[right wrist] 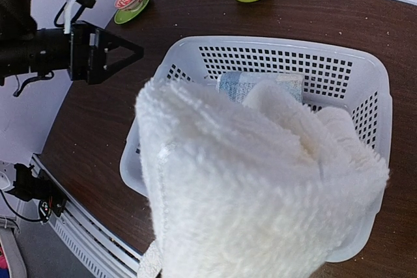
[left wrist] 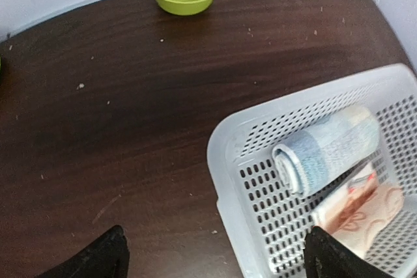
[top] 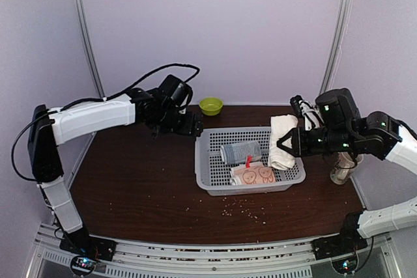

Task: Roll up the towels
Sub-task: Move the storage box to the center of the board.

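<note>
Left gripper (top: pixel 195 128) hangs just off the basket's (top: pixel 202 161) far-left corner over bare table (top: pixel 130 187). My left wrist view shows its fingers (left wrist: pixel 98 258) spread wide, holding nothing. Green bowl (top: pixel 210 105) sits behind the basket, apart from it. Inside the basket, a grey-blue roll (top: pixel 240 152) lies across the middle. The faces towel (top: pixel 254 174) is bunched just in front of the roll, against the near wall. White towel (top: pixel 281 127) is above the basket's right side, lifted in a thick wad. Right gripper (top: pixel 285 142) is clamped on it from the right. In my right wrist view the towel fills the lower middle of the frame and hides the fingers. Crumbs (top: pixel 247 208) are scattered on the table in front of the basket.
</note>
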Motion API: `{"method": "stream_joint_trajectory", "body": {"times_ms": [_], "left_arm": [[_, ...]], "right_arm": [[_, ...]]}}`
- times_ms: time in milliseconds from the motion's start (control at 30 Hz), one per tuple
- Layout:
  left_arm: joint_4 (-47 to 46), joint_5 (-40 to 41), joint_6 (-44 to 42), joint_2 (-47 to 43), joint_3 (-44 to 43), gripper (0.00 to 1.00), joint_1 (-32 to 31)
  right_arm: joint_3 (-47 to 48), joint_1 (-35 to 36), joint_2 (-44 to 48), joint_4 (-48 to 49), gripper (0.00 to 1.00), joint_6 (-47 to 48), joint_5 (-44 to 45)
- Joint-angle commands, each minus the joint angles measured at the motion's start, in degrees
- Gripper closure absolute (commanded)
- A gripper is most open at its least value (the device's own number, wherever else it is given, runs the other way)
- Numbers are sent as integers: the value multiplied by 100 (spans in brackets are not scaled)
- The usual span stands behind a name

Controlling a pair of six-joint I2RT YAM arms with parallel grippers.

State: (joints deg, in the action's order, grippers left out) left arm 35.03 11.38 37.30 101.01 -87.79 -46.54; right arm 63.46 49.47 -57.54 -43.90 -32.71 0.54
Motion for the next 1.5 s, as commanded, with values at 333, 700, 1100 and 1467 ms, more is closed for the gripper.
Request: {"method": "stream_joint_trajectory", "body": {"times_ms": [333, 700, 1100, 1467], "left_arm": [[828, -456, -4033, 2222, -2415, 2, 467], [1252, -782, -5588, 3274, -3364, 10, 471], [1219, -505, -5609, 3431, -3666, 47, 470], [1318, -106, -4736, 2752, -2752, 93, 470]], "right_arm": [[-76, -3, 278, -409, 100, 61, 367], [-105, -16, 375, -579, 100, 203, 548], [-117, -9, 250, -493, 100, 208, 614], [-134, -17, 76, -303, 100, 181, 547]]}}
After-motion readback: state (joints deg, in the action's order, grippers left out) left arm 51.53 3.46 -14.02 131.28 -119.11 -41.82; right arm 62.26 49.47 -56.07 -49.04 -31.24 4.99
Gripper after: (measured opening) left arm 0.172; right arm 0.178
